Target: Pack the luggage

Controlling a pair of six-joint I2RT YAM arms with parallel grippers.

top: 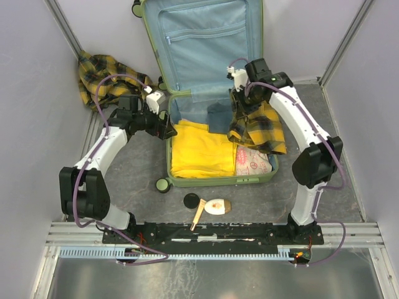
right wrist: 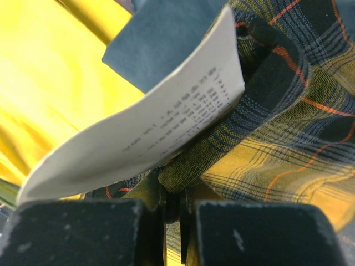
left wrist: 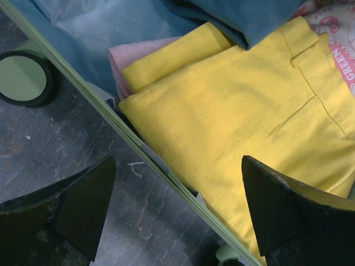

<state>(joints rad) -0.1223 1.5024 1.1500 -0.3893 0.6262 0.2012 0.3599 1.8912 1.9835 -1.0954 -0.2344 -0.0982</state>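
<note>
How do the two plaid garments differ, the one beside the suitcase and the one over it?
The left plaid garment lies crumpled on the table outside the luggage, untouched; the right plaid garment hangs from the shut right gripper, draped over the luggage's edge. Both are yellow-and-dark checked.

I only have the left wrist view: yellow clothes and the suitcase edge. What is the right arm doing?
Observer: The right gripper is shut on a plaid shirt, which hangs over the right side of the luggage.
Operator: Anything lying outside the case?
Observer: A second plaid garment sits bunched on the table, left of the open lid.
Operator: And in front of it?
Observer: A white bottle and a black disc lie there.
</note>
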